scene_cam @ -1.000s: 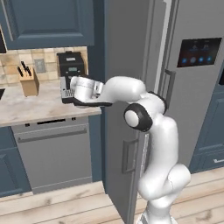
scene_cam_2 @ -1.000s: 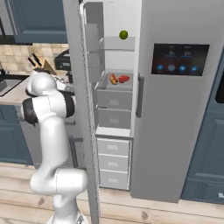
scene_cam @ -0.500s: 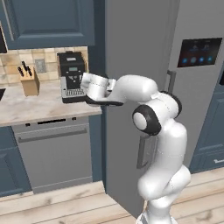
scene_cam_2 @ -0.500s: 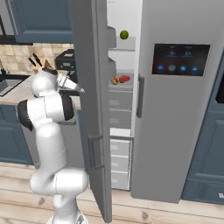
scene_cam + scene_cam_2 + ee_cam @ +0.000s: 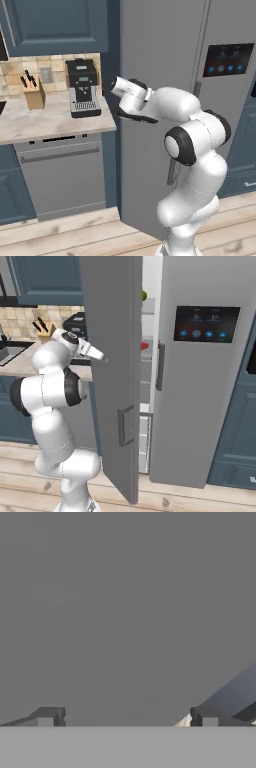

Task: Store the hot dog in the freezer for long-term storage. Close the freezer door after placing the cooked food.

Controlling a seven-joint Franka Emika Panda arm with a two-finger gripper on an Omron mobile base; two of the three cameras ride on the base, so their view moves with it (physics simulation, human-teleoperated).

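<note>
The freezer door (image 5: 112,356), tall plain grey steel, still stands partly open, its free edge well out from the fridge. My gripper (image 5: 100,355) presses against its outer face at about counter height. In the hand view the grey door (image 5: 125,612) lies right ahead, and my gripper (image 5: 125,717) is open with nothing between its wide-set fingertips. Through the gap the freezer (image 5: 146,406) shows white shelf edges and a small red bit (image 5: 145,346); I cannot tell whether that is the hot dog. From the left, the door (image 5: 160,75) hides the freezer's inside.
A small green fruit (image 5: 144,295) peeks out high in the gap. The grey door with the dark display panel (image 5: 207,323) stands shut to the right. Left of the fridge, a counter (image 5: 45,120) carries a coffee machine (image 5: 82,87) and a knife block (image 5: 32,92).
The freezer door has swung from wide open to partly open, with my arm following it to the right. The gripper's fingers have spread apart.
</note>
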